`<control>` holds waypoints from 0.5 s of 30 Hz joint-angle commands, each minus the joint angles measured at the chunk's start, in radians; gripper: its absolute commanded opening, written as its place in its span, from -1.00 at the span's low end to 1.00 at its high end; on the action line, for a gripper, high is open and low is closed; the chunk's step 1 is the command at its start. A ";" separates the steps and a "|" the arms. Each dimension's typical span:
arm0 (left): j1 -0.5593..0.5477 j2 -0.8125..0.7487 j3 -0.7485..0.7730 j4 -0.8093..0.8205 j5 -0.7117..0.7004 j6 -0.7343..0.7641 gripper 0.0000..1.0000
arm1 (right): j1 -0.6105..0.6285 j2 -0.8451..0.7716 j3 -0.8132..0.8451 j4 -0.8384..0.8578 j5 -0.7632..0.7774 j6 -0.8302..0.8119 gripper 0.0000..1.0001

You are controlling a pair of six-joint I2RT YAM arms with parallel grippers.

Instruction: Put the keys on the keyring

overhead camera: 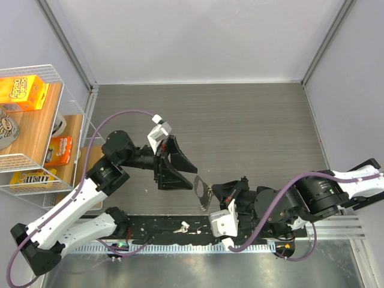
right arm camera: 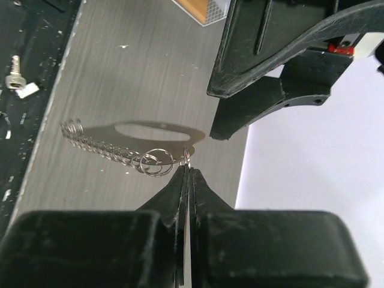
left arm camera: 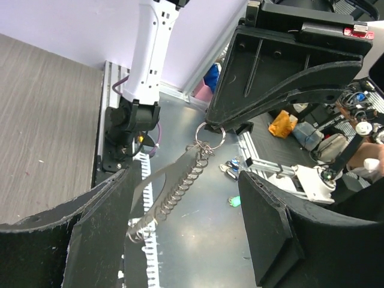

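Right gripper [right arm camera: 187, 171]: my jaws are pinched together on an end ring of the glittery silver metal keyring [right arm camera: 99, 133], a flat slotted strip edged with wire loops. I hold it in the air over the near middle of the grey wood-grain table [overhead camera: 240, 120].

Left gripper [overhead camera: 191, 178]: jaws wide apart, just left of the strip, not touching it.

Small silver key [overhead camera: 180, 228]: lies on the black mat [overhead camera: 156, 225] at the near edge.

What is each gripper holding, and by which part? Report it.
The right gripper pinches the keyring by the small ring at its end. The left gripper is open, holding nothing.
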 commanded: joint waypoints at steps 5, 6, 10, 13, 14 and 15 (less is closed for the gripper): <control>0.003 -0.089 -0.024 0.035 -0.007 0.043 0.52 | -0.005 0.083 0.188 -0.154 -0.096 0.279 -0.90; 0.003 -0.095 -0.039 0.053 -0.003 0.028 0.52 | -0.015 0.092 0.210 -0.161 -0.117 0.319 -0.90; 0.001 -0.129 -0.090 0.145 0.016 -0.020 0.51 | -0.051 0.118 0.260 -0.173 -0.183 0.433 -0.90; 0.000 -0.149 -0.120 0.193 0.023 -0.046 0.50 | -0.074 0.161 0.303 -0.200 -0.217 0.494 -0.90; -0.002 -0.154 -0.125 0.202 0.023 -0.052 0.50 | -0.089 0.172 0.323 -0.216 -0.242 0.520 -0.90; -0.006 -0.157 -0.130 0.210 0.025 -0.057 0.49 | -0.100 0.188 0.329 -0.222 -0.254 0.533 -0.90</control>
